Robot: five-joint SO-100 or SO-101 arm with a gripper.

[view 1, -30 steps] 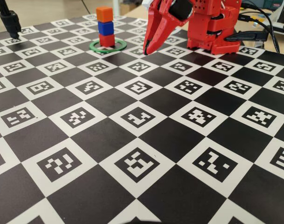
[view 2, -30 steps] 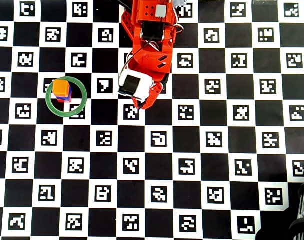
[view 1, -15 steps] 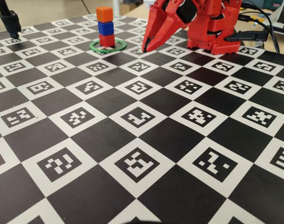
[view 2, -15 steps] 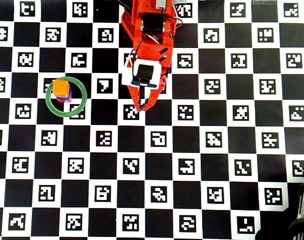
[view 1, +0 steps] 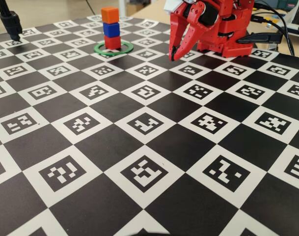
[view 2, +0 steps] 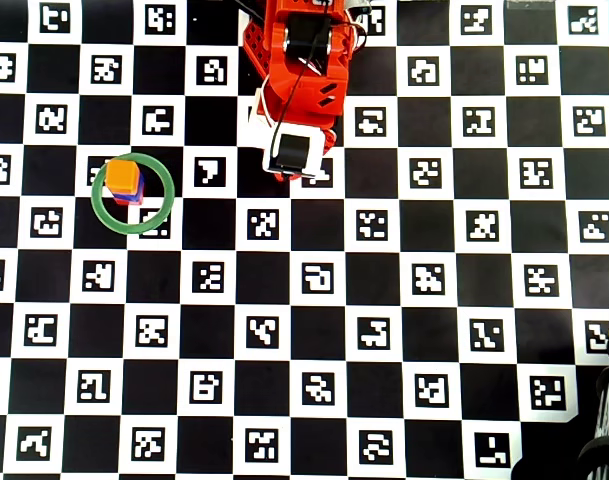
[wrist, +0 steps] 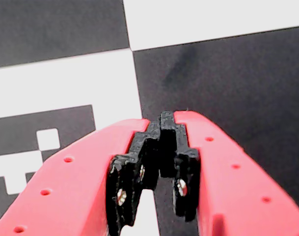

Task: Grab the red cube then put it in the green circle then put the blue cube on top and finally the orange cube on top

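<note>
In the fixed view the red cube (view 1: 112, 42) sits inside the green circle (view 1: 124, 47) at the far left of the board. The blue cube (view 1: 111, 30) rests on it and the orange cube (view 1: 109, 14) tops the stack. From overhead I see the orange cube (view 2: 124, 177), a sliver of the blue cube (view 2: 132, 199) and the green circle (view 2: 170, 192); a bit of the red cube shows beneath. My gripper (view 1: 172, 56) hangs well right of the stack, tips down, shut and empty. The wrist view shows the gripper (wrist: 166, 120) with its jaws meeting over a black square.
The red arm base (view 1: 223, 29) stands at the board's far edge with cables (view 1: 272, 24) trailing to its right. A black post (view 1: 12, 22) stands at the far left corner. In the overhead view the arm (view 2: 299, 90) folds back over the top centre.
The gripper has swung right in the fixed view, away from the stack, and pulled back toward the base. The three-cube stack has not moved.
</note>
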